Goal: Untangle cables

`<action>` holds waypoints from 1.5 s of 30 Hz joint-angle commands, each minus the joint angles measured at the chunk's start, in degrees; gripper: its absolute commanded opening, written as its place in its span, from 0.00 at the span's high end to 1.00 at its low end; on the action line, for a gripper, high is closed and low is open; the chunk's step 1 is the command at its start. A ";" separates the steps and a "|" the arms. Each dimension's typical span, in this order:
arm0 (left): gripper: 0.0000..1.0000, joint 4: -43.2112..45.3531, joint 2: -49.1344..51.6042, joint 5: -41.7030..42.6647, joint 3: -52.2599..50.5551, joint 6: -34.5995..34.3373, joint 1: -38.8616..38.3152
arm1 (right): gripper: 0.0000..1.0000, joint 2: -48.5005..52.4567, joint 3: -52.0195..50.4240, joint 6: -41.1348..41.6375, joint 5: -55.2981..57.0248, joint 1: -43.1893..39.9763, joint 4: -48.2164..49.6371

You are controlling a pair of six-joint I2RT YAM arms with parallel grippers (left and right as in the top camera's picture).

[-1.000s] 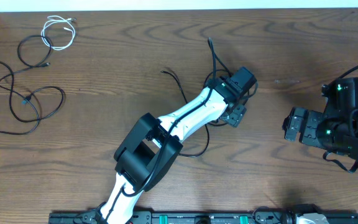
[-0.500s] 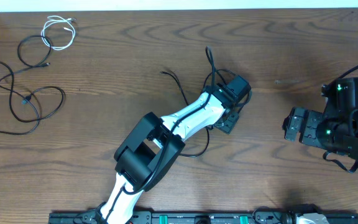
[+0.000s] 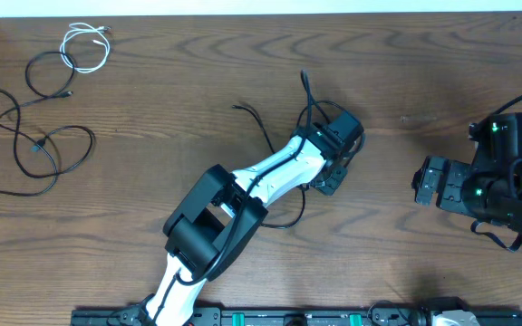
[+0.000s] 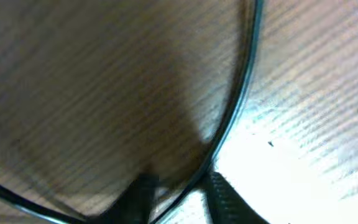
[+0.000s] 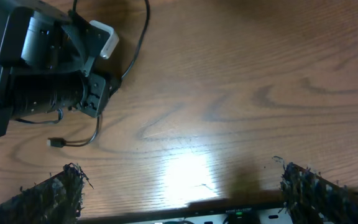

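Currently, the left end effector [image 4: 182, 196] sits low over the middle of the brown wooden counter [image 3: 152, 109]. Its fingers are partly apart, one on each side of a thin black cable [image 4: 241, 93]; contact cannot be determined. The right end effector [image 5: 185, 199] is fully open, holds nothing, and is well apart at the right side. Loose black cable loops [image 3: 39, 145] and a short coiled white cable [image 3: 84, 47] lie near the far-left corner.

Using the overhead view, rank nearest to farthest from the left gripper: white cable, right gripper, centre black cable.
From the left gripper:
1. centre black cable, right at it, mid-table
2. right gripper, off to the right
3. white cable, far top-left corner
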 commanded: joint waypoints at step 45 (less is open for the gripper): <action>0.09 4.37 -16.24 0.33 -1.75 -14.78 6.84 | 0.01 0.02 0.26 0.37 0.26 -0.35 -0.07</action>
